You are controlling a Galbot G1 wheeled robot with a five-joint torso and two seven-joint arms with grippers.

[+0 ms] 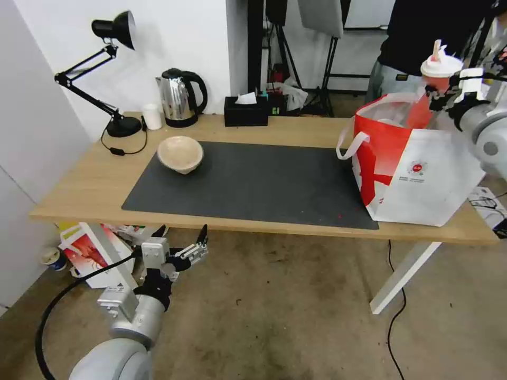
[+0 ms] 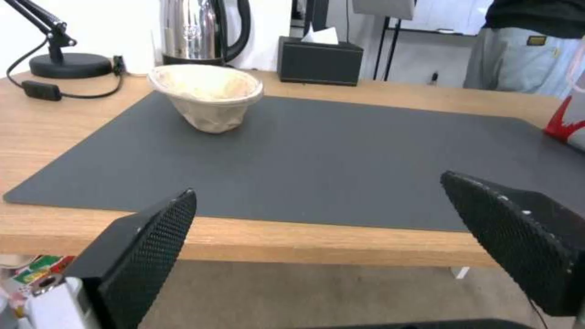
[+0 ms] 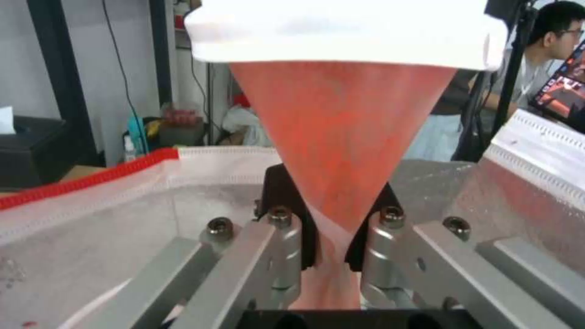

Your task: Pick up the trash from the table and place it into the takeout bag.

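Observation:
My right gripper (image 1: 439, 94) is shut on the red drink cup (image 1: 439, 74) with its white lid, holding it upright over the open mouth of the takeout bag (image 1: 417, 169) at the table's right end. In the right wrist view the cup (image 3: 341, 137) is pinched between the fingers (image 3: 277, 214) above the bag's silver lining (image 3: 79, 237). The beige bowl (image 1: 180, 153) sits on the dark mat (image 1: 253, 184) at its far left; its crumpled side (image 2: 210, 98) shows in the left wrist view. My left gripper (image 1: 180, 236) is held open in front of the table's front edge.
A black desk lamp (image 1: 105, 74), a small white cup (image 1: 152, 116), a steel kettle (image 1: 179, 97) and a black tissue box (image 1: 245, 111) line the table's back edge. A printed paper bag (image 1: 90, 253) lies on the floor under the left end. A person stands behind the takeout bag.

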